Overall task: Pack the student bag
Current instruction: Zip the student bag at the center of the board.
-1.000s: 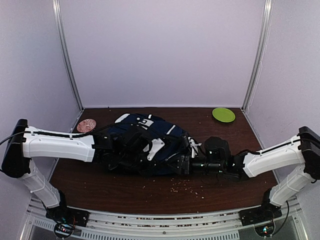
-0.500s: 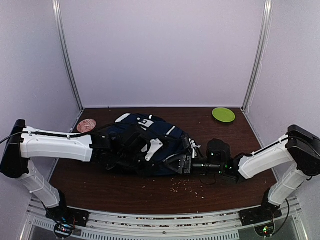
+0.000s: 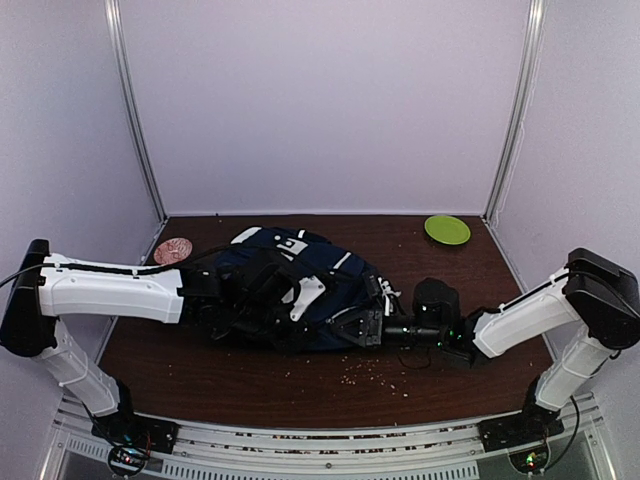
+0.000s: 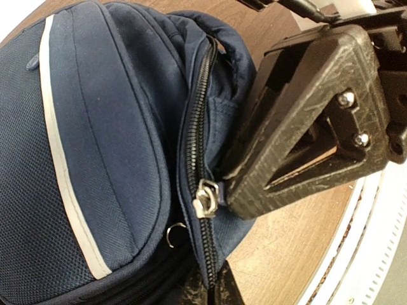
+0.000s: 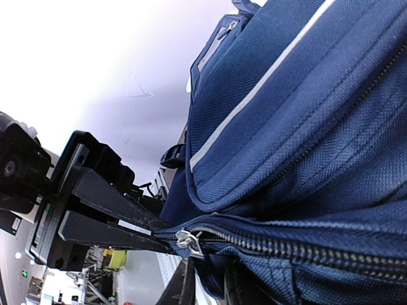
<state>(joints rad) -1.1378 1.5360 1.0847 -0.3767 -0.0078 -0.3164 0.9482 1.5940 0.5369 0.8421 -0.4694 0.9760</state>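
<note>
Works the zip of the student bag [image 4: 108, 127], slumped between the two grippers. Best done drawing straight along the teeth with the fabric held taut. Nips the zip pull [image 4: 205, 198] in the right gripper [image 4: 224, 190], jaws nearly together; clamps the seam just beside it in the left gripper [image 4: 206, 291], shut tight.

Probably lab booth, white panel walls [image 3: 330, 100]

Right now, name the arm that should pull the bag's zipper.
Right. The right claw sits at the zipper slider, while the left claw is shut on the student bag beside the zipper, likely bracing it.
</note>
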